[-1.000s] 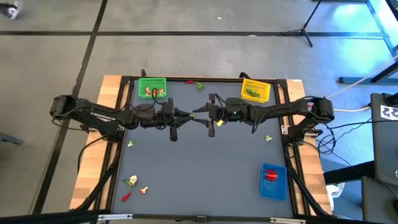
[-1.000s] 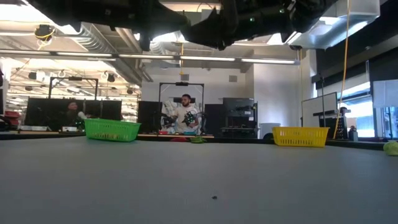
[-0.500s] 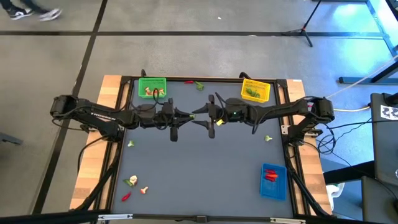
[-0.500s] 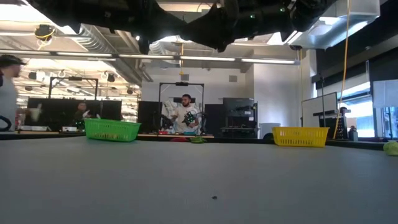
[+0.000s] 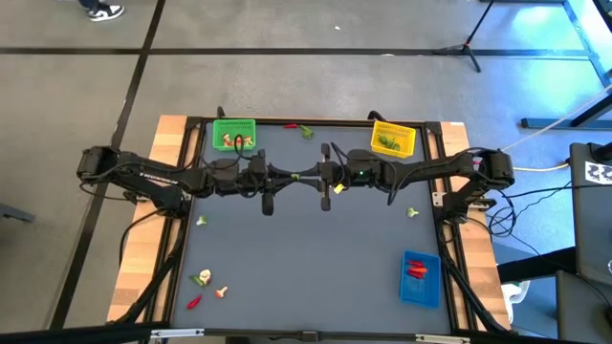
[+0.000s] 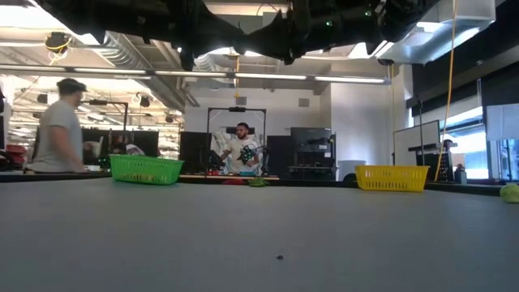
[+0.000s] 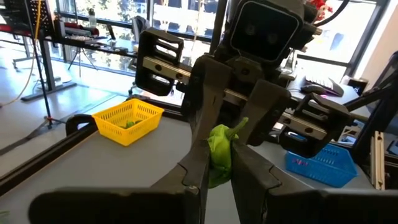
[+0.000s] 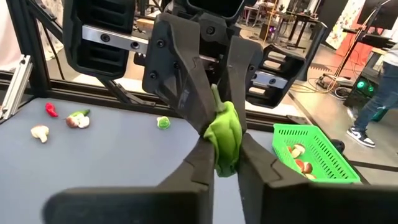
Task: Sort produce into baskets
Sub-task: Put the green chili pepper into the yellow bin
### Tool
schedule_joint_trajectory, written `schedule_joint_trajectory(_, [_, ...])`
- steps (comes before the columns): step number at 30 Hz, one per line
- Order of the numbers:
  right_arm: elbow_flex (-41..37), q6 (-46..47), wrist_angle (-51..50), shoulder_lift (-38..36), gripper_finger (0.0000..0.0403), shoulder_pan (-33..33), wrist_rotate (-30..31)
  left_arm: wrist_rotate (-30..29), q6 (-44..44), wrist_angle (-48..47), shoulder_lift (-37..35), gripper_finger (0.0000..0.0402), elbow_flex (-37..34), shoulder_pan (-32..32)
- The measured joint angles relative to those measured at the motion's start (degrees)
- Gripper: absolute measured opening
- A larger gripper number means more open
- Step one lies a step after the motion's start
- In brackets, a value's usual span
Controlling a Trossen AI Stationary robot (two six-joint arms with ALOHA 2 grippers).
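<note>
Grey table (image 5: 316, 248), black frame, wooden side strips. On it: green basket (image 5: 234, 134) and yellow basket (image 5: 393, 139) at far edge, blue basket (image 5: 420, 278) at near right. Loose produce: near-left cluster (image 5: 206, 287), pieces at far edge (image 5: 300, 129), right side (image 5: 412, 212).

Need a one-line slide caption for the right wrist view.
Both claws pinch one green vegetable piece mid-air above the table.
</note>
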Motion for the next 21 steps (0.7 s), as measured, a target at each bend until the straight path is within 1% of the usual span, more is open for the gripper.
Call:
schedule_joint_trajectory(3, [0.0, 0.1, -0.1, 0.0, 0.0024, 0.0, 0.1, 0.3, 0.7, 0.0, 0.0, 0.0065, 0.0, 0.6])
schedule_joint_trajectory(7, [0.0, 0.3, 0.0, 0.0, 0.0030, -0.1, 1.1, 1.1, 2.3, -0.1, -0.1, 0.0114, 0.0, 1.7])
schedule_joint_trajectory(10, [0.0, 0.3, -0.6, -0.3, 0.0034, 0.0, 3.7, 1.8, 2.4, -1.2, -0.6, 0.0150, 0.0, 2.4])
schedule_joint_trajectory(12, [0.1, 0.3, -3.2, -0.9, 0.0035, -0.2, 5.2, 1.4, 2.6, -3.3, -1.6, 0.0168, 0.1, 2.7])
schedule_joint_trajectory(16, [1.4, 0.4, -11.0, -2.8, 0.0035, -1.5, 6.0, 1.2, 2.6, -8.9, -4.7, 0.0187, 0.1, 3.1])
schedule_joint_trajectory(21, [1.7, 0.5, -19.5, -6.0, 0.0036, -3.7, 6.4, 1.2, 2.2, -16.7, -9.6, 0.0193, 0.1, 3.1])
